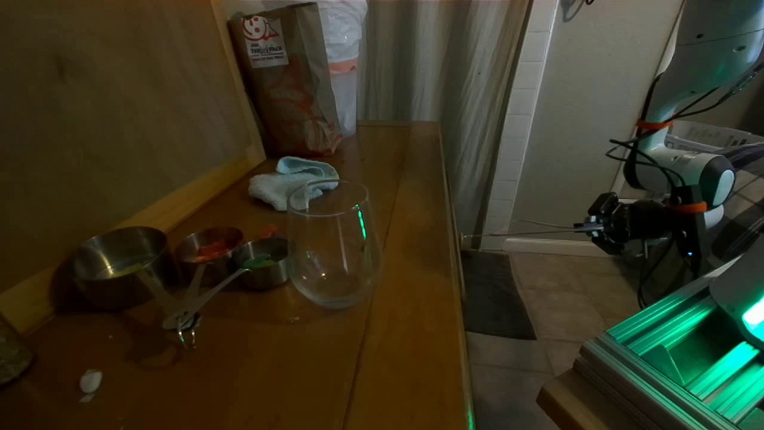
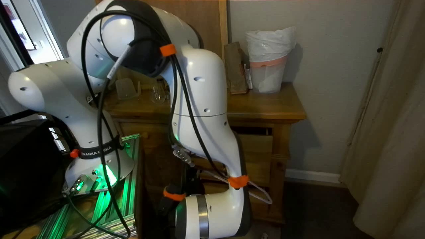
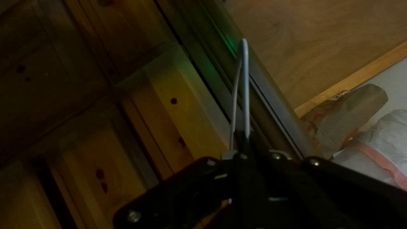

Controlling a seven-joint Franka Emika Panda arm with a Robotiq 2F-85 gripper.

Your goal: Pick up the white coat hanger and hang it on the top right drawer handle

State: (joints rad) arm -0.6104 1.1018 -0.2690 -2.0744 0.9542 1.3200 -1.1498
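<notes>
The white coat hanger points away from my gripper in the wrist view, as a narrow loop of two thin bars. My gripper is shut on it. In an exterior view the gripper holds the hanger nearly level, with its far end by the dresser's front edge; I cannot tell whether they touch. The hanger's rounded end shows beyond the arm, in front of the drawers, while the gripper is mostly hidden there. The upper right drawer is partly covered by the arm. Its handle is not clearly seen.
The wooden dresser top holds a clear glass, metal measuring cups, a light blue cloth, a paper bag and a white-lined bin. A knob is on the dresser's left door.
</notes>
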